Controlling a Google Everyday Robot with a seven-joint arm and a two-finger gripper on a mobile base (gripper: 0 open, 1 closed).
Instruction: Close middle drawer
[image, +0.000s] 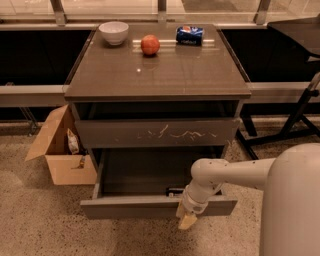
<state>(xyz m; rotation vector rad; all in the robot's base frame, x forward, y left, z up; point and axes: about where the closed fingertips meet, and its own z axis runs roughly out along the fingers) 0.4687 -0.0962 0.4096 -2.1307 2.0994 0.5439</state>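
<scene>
Middle drawer (145, 175) stood pulled out, gripper (188, 220) low at its front panel, parted.

Protruding middle drawer (130, 207) front at claw (187, 221)

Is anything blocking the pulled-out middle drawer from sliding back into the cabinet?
Nothing visible does. The claw is at the front panel of the middle drawer; a small dark item lies inside it.
</scene>
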